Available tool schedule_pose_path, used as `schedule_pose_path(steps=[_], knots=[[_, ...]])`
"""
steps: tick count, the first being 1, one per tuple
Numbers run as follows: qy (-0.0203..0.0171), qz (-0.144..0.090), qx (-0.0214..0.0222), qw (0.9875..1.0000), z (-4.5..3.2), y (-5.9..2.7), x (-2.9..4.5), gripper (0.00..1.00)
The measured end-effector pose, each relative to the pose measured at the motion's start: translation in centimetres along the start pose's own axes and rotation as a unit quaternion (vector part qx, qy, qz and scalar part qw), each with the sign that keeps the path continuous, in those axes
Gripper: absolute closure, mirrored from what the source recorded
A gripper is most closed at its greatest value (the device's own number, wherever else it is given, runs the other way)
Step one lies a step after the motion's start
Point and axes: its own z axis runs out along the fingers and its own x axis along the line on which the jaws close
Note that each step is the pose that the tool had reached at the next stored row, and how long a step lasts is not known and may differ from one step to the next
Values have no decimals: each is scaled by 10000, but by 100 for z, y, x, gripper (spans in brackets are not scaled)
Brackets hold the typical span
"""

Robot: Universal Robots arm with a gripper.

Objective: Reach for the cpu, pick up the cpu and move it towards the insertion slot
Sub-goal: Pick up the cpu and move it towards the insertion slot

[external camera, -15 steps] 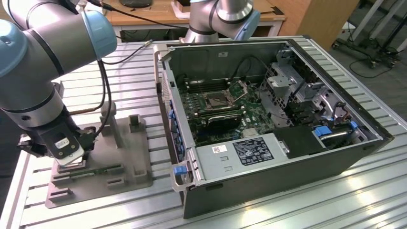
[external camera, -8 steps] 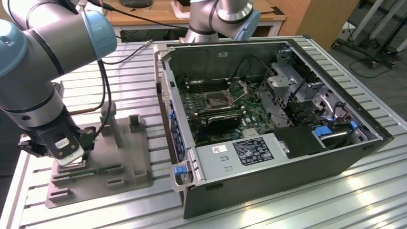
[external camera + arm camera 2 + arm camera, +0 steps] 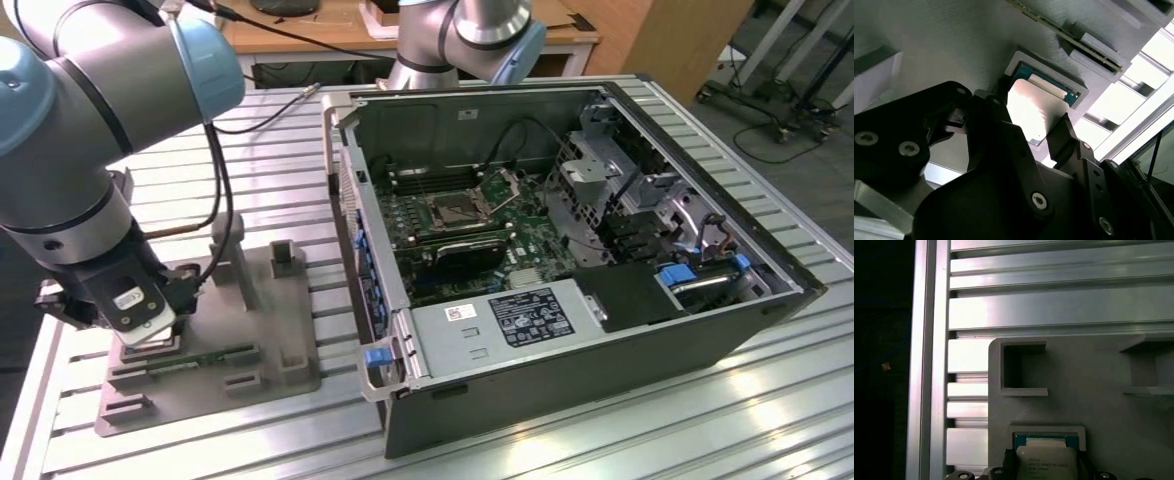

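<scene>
The cpu (image 3: 1036, 102) is a small silvery square with a green rim. It lies in the shallow recess of the grey tray (image 3: 944, 40), and in the first wrist view the cpu (image 3: 1046, 460) sits below a raised pale rim. My gripper (image 3: 1034, 112) is low over it, one black finger (image 3: 996, 107) on each of two opposite edges, shut on the chip. In the exterior view my gripper (image 3: 144, 335) is down at the tray (image 3: 274, 330) on the exterior view's left. The insertion slot (image 3: 461, 210) sits on the green board inside the open computer case.
The open computer case (image 3: 574, 250) stands on the exterior view's right on a ribbed aluminium table (image 3: 267, 140). A green memory stick (image 3: 200, 357) lies in the tray beside my gripper. Upright grey posts (image 3: 283, 258) rise from the tray. A second arm's base (image 3: 467, 40) stands behind the case.
</scene>
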Motion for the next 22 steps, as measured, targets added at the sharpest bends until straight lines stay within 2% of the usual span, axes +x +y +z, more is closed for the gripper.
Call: schedule_pose_path(steps=[13, 22], knots=[[-1, 0, 0, 10000, -108, 8, 1, 45], [1, 0, 1, 10000, -118, 8, 2, 45]])
